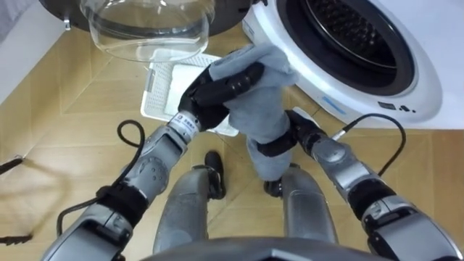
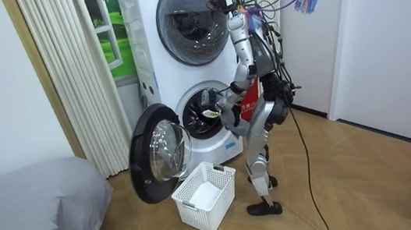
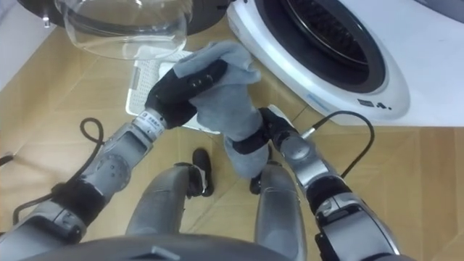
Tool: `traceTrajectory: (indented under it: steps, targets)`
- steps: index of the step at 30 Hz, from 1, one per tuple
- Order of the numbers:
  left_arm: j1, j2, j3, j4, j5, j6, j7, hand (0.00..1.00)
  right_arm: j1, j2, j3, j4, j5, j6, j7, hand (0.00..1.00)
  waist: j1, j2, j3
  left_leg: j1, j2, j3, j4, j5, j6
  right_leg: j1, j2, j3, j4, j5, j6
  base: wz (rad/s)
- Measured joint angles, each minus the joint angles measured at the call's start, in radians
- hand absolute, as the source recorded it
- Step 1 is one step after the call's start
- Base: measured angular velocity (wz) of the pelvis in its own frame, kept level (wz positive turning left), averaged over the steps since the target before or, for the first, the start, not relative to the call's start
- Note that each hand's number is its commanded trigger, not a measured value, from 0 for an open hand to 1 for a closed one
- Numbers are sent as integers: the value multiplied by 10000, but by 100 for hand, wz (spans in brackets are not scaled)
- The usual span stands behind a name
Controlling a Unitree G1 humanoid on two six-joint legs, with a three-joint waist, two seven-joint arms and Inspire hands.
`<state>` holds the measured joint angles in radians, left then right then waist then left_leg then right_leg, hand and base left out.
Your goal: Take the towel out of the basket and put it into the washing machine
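Observation:
A grey towel (image 1: 267,87) hangs bunched in front of the washing machine's open drum (image 1: 355,36), its top just at the white rim (image 1: 319,83). My left hand (image 1: 217,90) is shut on the towel's upper part from the left. Lower down, my right hand (image 1: 288,138) is curled round the hanging end. The towel's lowest part droops between my knees. In the room view I stand bent slightly forward at the lower washing machine (image 2: 202,115), both hands held at its opening.
The round glass door (image 1: 145,25) stands swung open to my left. A white plastic basket (image 1: 170,90) sits on the wooden floor under the door. A second machine (image 2: 190,19) is stacked above, and a grey bed (image 2: 29,215) lies at the room view's left.

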<state>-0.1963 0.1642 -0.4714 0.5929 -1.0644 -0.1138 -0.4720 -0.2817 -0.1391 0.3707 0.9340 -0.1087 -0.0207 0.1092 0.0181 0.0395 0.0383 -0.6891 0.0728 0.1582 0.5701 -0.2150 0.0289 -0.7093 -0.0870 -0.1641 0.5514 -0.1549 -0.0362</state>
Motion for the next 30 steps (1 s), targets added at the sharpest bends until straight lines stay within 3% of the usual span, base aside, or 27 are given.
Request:
traceTrajectory:
  steps: [4, 10, 19, 21, 26, 27, 30]
  targets:
    - [8, 0, 323, 399, 286, 1, 301, 0, 47, -163, -8, 167, 556, 11, -104, 100, 205, 1, 0, 14, 16, 4, -49, 6, -9, 17, 3, -31, -60, 14, -23, 0]
    - [428, -82, 1359, 419, 2679, 55, 1811, 0, 209, -114, -431, 395, 1559, 23, -201, 100, 529, 8, 3, -31, 16, -5, -88, 14, -17, -24, -12, -70, -7, 21, -34, 2]
    - [460, -373, 1920, 738, 4087, 63, 3641, 0, -439, -93, -1524, 2319, 4877, 38, -115, 100, 867, 30, 19, -58, -166, -264, -225, 147, 0, 64, -203, -321, 5, -26, 9, 12]
    - [458, -434, 1938, 756, 4276, 71, 4049, 0, -540, -207, -1704, 2543, 5576, 132, -140, 100, 897, 65, 48, -63, -176, -289, -239, 163, 28, 54, -342, -388, 24, -73, 16, 8]
    - [433, -381, 1948, 735, 4316, 82, 4650, 0, -852, -309, -1959, 3176, 6291, 276, -216, 100, 938, 117, 117, -181, -176, -286, -203, 165, 29, -8, -374, -478, 98, -108, 9, 7]
    - [401, -382, 1946, 736, 4308, 116, 4702, 0, -900, -375, -1959, 3242, 6549, 372, -212, 100, 928, 113, 165, -223, -194, -273, -186, 168, 35, -74, -438, -512, 205, -172, 15, 15]
    - [350, -388, 1953, 742, 4320, 221, 4748, 0, -940, -569, -2005, 3483, 7121, 452, -111, 100, 953, 87, 209, -376, -360, -388, -159, 185, 57, -284, -648, -593, 441, -366, 28, 20]
